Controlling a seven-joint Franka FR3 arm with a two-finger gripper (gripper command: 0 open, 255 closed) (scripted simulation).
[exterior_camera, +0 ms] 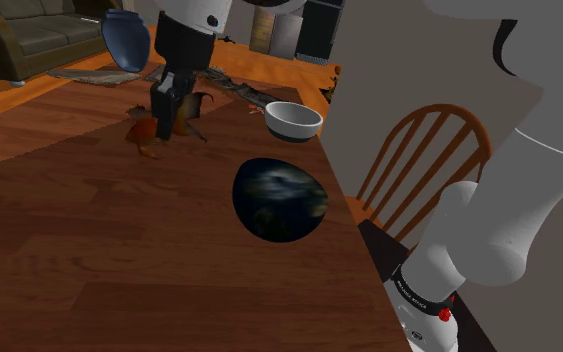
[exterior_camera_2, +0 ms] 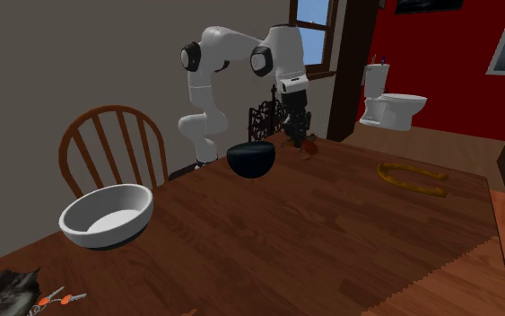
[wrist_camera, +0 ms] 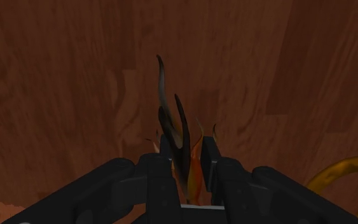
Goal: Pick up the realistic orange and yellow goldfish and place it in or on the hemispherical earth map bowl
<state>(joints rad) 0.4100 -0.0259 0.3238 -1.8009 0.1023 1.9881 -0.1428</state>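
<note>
Tool [wrist_camera: 189, 153] narrow, clamped on the goldfish [wrist_camera: 171, 121], which is inward of the chair-side edge of the surface [exterior_camera: 89, 260]. Lift vertically until the fins clear. Carry toward that edge and release low over the earth-map bowl [exterior_camera: 280, 200]. The wrist view confirms the clasp on the orange body. The shoulder view supplies the bowl's bearing.

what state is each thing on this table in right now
gripper: shut on the goldfish
goldfish: clasped between the gripper's fingers, not in a bowl; cannot tell whether it is off the table
globe bowl: upright on the table, apart from the goldfish
white bowl: upright, empty
horseshoe: lying flat on the table
</note>
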